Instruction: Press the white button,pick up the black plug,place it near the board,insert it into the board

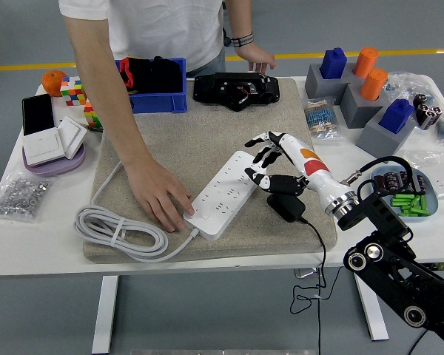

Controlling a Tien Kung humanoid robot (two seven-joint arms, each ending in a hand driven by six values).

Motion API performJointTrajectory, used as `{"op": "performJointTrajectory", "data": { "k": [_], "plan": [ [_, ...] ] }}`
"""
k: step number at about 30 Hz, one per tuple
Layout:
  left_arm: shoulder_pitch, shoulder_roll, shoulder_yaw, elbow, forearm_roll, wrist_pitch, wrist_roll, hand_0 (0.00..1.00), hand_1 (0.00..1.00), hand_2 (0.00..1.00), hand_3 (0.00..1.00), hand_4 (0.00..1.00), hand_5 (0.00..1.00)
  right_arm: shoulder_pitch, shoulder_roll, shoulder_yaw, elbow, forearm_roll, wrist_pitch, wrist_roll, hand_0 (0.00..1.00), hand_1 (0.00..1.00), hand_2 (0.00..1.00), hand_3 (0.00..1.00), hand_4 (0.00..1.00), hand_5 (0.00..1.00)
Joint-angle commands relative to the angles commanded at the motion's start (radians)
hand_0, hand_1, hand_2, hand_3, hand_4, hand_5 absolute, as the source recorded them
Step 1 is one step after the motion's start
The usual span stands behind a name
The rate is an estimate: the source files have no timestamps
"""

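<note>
On the beige mat, my right hand [275, 164] hovers with fingers spread wide, holding nothing, above the black plug [284, 205] lying beside the white power strip [226, 194], which a person's hand [161, 200] steadies.

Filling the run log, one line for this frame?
right hand: open, above power strip | black plug: on mat, ungrasped | person's hand: holding strip's near end | left arm: unseen

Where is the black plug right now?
The black plug lies on the beige mat, right of the white power strip and just under the robot's right hand.
</note>
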State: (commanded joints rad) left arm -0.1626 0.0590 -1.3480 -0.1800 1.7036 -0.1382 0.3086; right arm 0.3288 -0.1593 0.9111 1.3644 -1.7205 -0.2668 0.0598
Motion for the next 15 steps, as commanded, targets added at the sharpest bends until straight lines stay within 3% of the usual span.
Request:
{"op": "performJointTrajectory", "data": {
  "k": [1, 6, 7, 15],
  "plan": [
    [0.001, 0.000, -0.001, 0.000, 0.001, 0.000, 0.000, 0.688, 0.634, 0.612, 0.632, 0.561, 0.168, -0.014, -0.005, 0.009, 0.003, 0.000, 0.000, -0.006, 0.783, 0.764, 0.763, 0.802, 0.998, 0.379],
    [0.002, -0.003, -0.002, 0.000, -0.001, 0.001, 0.000, 0.688, 0.634, 0.612, 0.632, 0.561, 0.168, -0.066, -0.018, 0.042, 0.007, -0.019, -0.005, -0.027, 0.783, 0.764, 0.763, 0.802, 0.998, 0.379],
    [0.002, -0.003, -0.001, 0.000, -0.002, 0.001, 0.000, 0.688, 0.635, 0.613, 0.632, 0.561, 0.168, -0.073, -0.019, 0.046, 0.005, -0.024, -0.008, -0.029, 0.852, 0.848, 0.838, 0.850, 0.998, 0.447],
    [0.002, -0.005, -0.003, 0.000, -0.005, 0.003, -0.001, 0.688, 0.635, 0.612, 0.632, 0.561, 0.168, -0.127, -0.014, 0.079, -0.035, -0.077, -0.060, -0.061, 0.848, 0.810, 0.795, 0.838, 0.998, 0.459]
  ]
}}
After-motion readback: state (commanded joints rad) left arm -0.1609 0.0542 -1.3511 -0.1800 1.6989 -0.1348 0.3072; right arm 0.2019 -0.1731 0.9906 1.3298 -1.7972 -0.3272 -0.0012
